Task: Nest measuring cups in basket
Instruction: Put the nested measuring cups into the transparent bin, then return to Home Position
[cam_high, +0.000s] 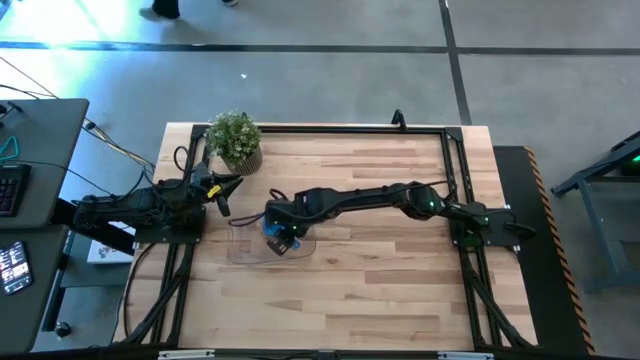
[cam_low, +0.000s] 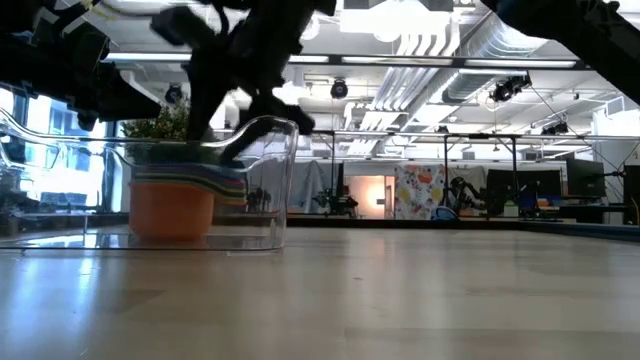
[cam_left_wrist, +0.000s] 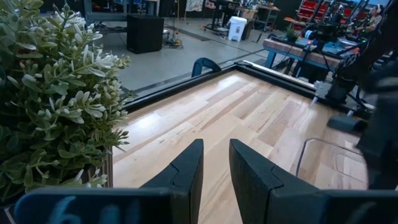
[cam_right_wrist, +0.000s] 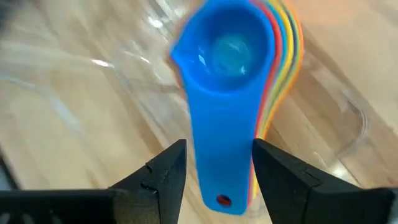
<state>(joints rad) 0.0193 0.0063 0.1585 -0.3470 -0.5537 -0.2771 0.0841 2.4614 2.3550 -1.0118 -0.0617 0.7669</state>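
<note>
Here the wide light-wood bench (cam_high: 380, 260) is carrying everything, with the shallow clear plastic rectangular basket (cam_high: 250, 243) sitting left of its middle, nearer the left edge than the right. The right arm is stretching across from the right edge, and the right gripper (cam_right_wrist: 213, 163) is hanging over the basket. Inside it the stack of small plastic measuring cups (cam_low: 185, 195) is standing nested, an orange bowl outermost in the low view and thin coloured rims layered above it. On top is lying the blue plastic measuring cup (cam_right_wrist: 227, 81), its flat handle running down between the right jaws, which are standing open to either side of it without pressing on it, as far as the wrist view shows.

By my reading, the blue cup is being seated and let go; the next move would call for a straight lift clear of the handle without dragging the stack. Whether any cup is waiting outside the basket is not something these views settle.

The left gripper (cam_left_wrist: 214, 171) is waiting near the far left corner, beside the small potted green plant (cam_high: 235, 140), jaws slightly apart and holding nothing.

Most colours under the blue cup are showing only as slivers, so counting the nested cups is not possible, and the right arm is covering much of the basket from above.
</note>
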